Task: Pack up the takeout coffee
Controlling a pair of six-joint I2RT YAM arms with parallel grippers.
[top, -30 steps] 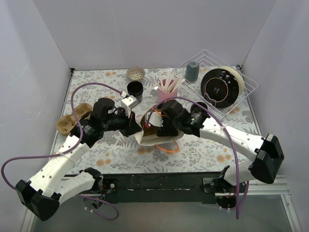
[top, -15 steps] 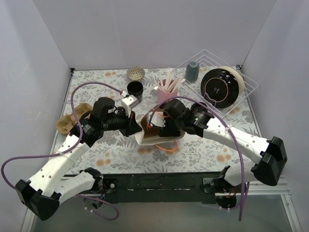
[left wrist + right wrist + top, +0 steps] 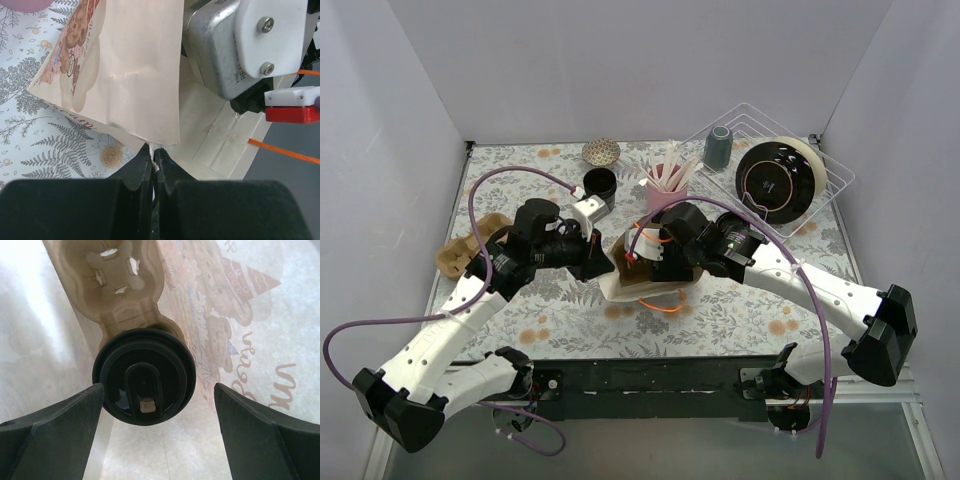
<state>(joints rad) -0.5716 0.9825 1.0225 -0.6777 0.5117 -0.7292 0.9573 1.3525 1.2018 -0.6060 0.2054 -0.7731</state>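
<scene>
The takeout coffee [image 3: 144, 384], a black cup with a glossy black lid, sits in a brown cardboard carrier [image 3: 122, 295] inside the paper bag [image 3: 250, 315]. My right gripper [image 3: 159, 395] is open inside the bag, its fingers on either side of the lid. The left finger is close to the lid's rim and the right finger is well apart from it. In the top view the bag [image 3: 645, 283] lies tilted mid-table and hides the coffee. My left gripper [image 3: 154, 150] is shut on the bag's edge [image 3: 135, 75], at the bag's left side [image 3: 601, 262].
A lidless black cup [image 3: 599, 183] and a pink cup of stirrers [image 3: 665, 188] stand behind the bag. The wire rack [image 3: 825, 195] at the back right holds a grey-blue tumbler [image 3: 718, 147] and a black plate [image 3: 772, 180]. Another cardboard carrier [image 3: 468, 247] lies at the left.
My right wrist has barely moved, and the bag is still in the same place. The left gripper stays clamped on the bag edge.
</scene>
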